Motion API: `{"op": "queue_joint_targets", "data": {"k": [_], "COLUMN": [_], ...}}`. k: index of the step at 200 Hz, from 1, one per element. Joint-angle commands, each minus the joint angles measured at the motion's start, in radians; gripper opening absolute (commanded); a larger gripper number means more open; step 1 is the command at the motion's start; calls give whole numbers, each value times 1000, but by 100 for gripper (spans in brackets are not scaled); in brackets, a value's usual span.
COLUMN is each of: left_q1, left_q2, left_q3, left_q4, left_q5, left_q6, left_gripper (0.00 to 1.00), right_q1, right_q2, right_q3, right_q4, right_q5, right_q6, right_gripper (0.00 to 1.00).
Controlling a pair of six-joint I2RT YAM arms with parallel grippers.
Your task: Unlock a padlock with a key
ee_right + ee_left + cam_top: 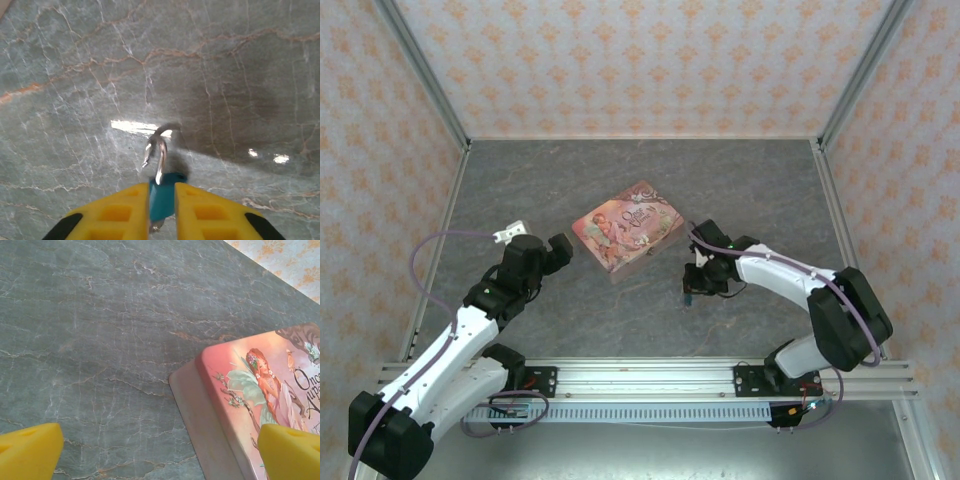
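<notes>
From my seat, the right gripper (162,192) is pinching the padlock (162,201): in the right wrist view its two yellow fingers (117,212) sit at the bottom centre of the frame, pressed against either flank of the small teal body. The silver shackle (160,150) rises from the body toward the middle of the frame, curving over at the top, and one end looks free of the body, though I cannot say that for sure. Behind it I see the grey marbled table (75,75), with bright glints just beside the shackle and a dark shadow to the right of centre.

In the top view that gripper sits just right of centre, pointing down at the table, near the lower right corner of the pink tin (625,238) but apart from it. The padlock is too small there for me to make out clearly.

The left gripper (563,250) is spread wide. In the left wrist view one yellow fingertip (30,450) sits in the lower left corner and the other in the lower right corner, with bare table and the tin's near corner between them. In the top view it sits left of centre, just beside the tin's left corner, holding nothing
</notes>
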Motion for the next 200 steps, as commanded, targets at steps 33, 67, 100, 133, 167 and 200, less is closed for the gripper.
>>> {"op": "queue_joint_targets", "data": {"k": [33,67,100,133,167,200], "left_q1": [5,5,6,5,9,64], "left_q2": [-24,-41,-55,-55,-22,77], "left_q3": [55,91,128,113,24,-22], "left_q4": [-42,-35,-3,97,253,349], "left_q5": [-55,-147,-259,-348,-437,-448], "left_q6": [48,98,227,386,565,603], "left_gripper": [100,100,100,100,100,100], "right_q1": [-16,-55,-85,-133,-227,-346], "right_q2": [-221,-444,-626,-730,-761,-702], "right_q3": [17,-34,-117,-230,-399,-540], "right_q4": [-33,13,133,290,540,825], "right_q5": [202,391,543,694,750,715], "right_q6": [-43,-84,-208,-298,-355,-360], "right_gripper": [35,50,74,99,99,99]}}
